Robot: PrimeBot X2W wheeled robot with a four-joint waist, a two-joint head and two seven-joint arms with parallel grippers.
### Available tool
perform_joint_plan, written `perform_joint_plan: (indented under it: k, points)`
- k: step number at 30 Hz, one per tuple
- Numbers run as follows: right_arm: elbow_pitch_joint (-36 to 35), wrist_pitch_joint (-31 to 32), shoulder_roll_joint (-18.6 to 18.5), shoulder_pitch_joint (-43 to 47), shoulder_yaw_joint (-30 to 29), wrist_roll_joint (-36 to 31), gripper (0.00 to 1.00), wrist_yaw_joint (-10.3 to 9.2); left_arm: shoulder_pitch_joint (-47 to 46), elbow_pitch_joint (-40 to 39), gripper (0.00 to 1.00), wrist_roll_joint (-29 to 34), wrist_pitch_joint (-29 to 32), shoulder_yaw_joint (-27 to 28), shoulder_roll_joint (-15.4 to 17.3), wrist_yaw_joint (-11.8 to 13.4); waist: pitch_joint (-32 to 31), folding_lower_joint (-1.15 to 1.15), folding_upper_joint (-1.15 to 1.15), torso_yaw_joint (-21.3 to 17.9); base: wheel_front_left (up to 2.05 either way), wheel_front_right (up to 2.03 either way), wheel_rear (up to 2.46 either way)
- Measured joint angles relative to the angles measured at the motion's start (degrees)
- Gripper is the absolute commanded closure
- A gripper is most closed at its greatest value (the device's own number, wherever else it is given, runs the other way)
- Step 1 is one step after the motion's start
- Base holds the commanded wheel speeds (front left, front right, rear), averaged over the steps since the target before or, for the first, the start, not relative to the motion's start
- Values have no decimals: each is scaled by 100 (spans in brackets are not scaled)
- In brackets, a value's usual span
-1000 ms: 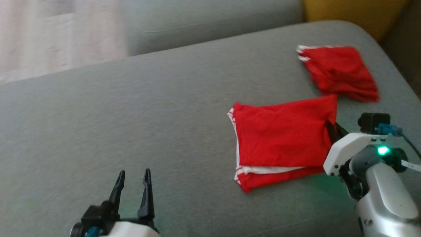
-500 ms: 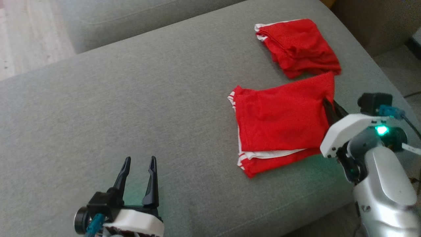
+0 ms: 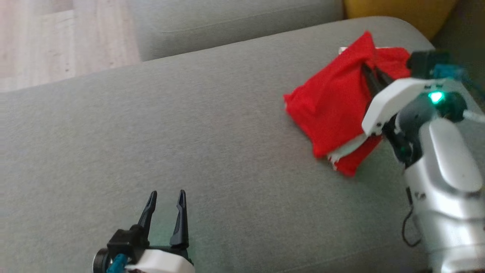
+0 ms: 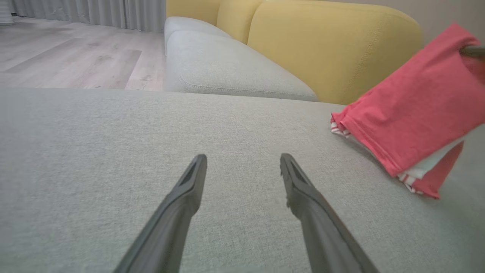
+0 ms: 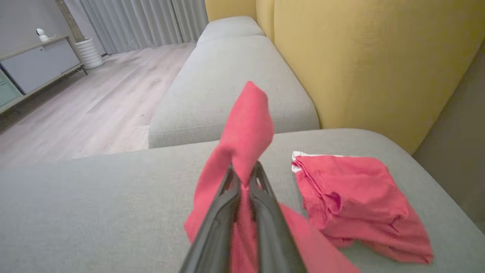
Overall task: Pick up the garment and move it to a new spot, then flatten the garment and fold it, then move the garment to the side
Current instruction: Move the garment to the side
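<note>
**Robot carries folded red garment toward the sofa's far corner**

The right gripper (image 5: 244,172) has its two dark fingers pinched shut on one corner of a folded red garment (image 3: 333,110), which hangs from that pinch above the right side of the grey seat cushion (image 3: 189,132), close to its far right corner. The lower edge sags to the cushion, though contact there cannot be told, and a white layer peeps out at the bottom. A second red garment (image 5: 356,197) lies rumpled on that far right corner, beside the yellow backrest (image 5: 360,57). The left gripper (image 3: 166,197) hovers over the cushion's near edge, jaws spread wide and holding nothing.

This looks like the last step, setting the folded piece aside. Done well, it calls for a firm pinch and enough height that the hanging layers do not drag and spill open. The garment should then be lowered bottom edge first, near the other one, and released only once it rests flat.
</note>
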Motion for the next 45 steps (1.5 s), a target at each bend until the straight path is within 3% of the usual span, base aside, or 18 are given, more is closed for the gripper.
perform_joint_plan:
  k: [6,15,28,35,36,37,38,45]
  points:
    - [459,133,-260,-541,-215,-102,100,0,12,18,0,1,0,-20,-46,-49,0,0,0,376,0,0,0]
    - [1015,198,-1098,-1133,-559,-260,100,0,-37,2,0,64,0,-56,-41,-74,352,0,0,786,0,0,0]
    - [1986,43,-2169,-2007,-924,-710,100,0,-519,-268,0,270,160,-172,71,-122,1139,1,0,1169,0,0,0]
    - [2399,-227,-2450,-2120,-1248,-1293,100,0,-619,-416,0,322,261,-230,146,-108,1416,2,0,1249,0,0,0]
    - [2424,-303,-2482,-2120,-1288,-1425,91,0,-619,-422,0,325,263,-235,158,-108,1446,2,0,1243,0,0,0]
    - [2442,-341,-2514,-2120,-1293,-1582,36,0,-619,-431,0,339,279,-238,176,-107,1471,1,0,1232,0,0,0]
    - [2458,-402,-2525,-2120,-1345,-1724,0,0,-619,-445,0,360,304,-242,187,-105,1492,1,0,1218,0,0,0]
    - [2555,-967,-2360,-2120,-1916,-2414,0,0,-642,-539,0,365,356,-277,223,-55,1578,1,0,1108,0,0,0]
